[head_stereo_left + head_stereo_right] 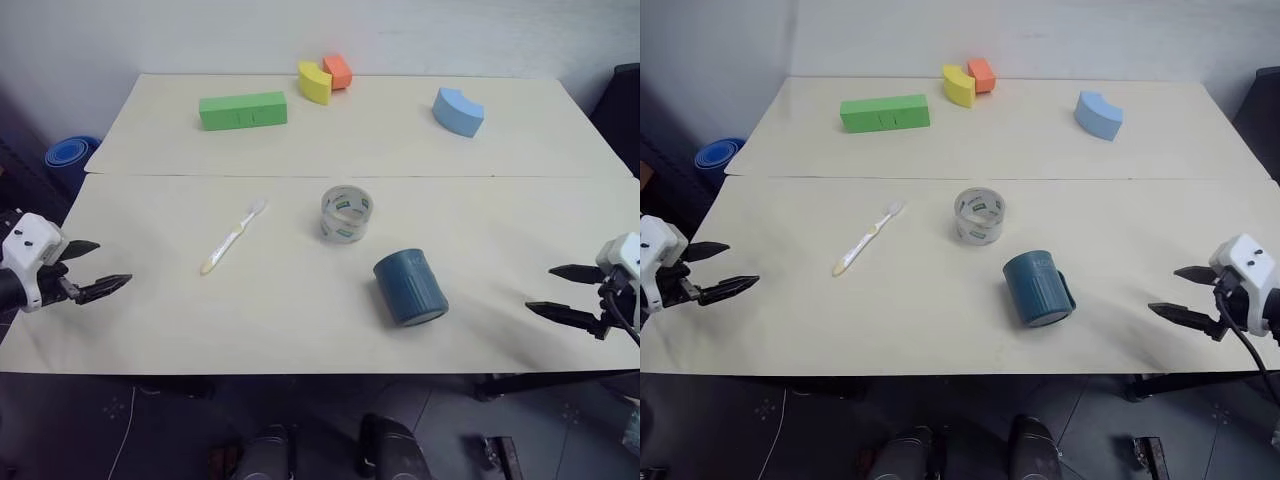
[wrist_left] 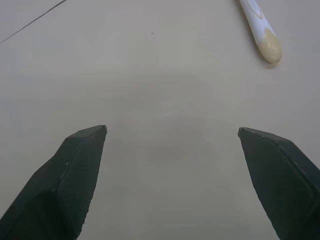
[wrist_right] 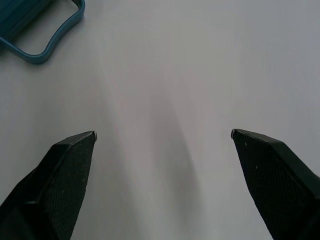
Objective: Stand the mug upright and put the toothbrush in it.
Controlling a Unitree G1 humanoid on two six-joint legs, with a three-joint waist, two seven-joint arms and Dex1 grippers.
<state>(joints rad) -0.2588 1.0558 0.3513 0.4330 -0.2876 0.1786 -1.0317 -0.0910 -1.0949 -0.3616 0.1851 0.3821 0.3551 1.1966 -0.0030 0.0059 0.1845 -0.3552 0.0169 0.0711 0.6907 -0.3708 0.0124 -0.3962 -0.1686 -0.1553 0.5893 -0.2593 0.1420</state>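
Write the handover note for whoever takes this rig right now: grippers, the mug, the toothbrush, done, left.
Left gripper: open, empty, at the table's left edge.
Right gripper: open, empty, at the right edge.
Mug: on its side near the table's middle, toward the right gripper.
Toothbrush: flat on the table, left of the tape roll.
Done: nothing.
Left: stand the mug upright, put the toothbrush in it.

Head overview, wrist close-ups downward

Each white wrist housing carries two tapered black fingers, textured inside, with a black cable beside the right gripper.
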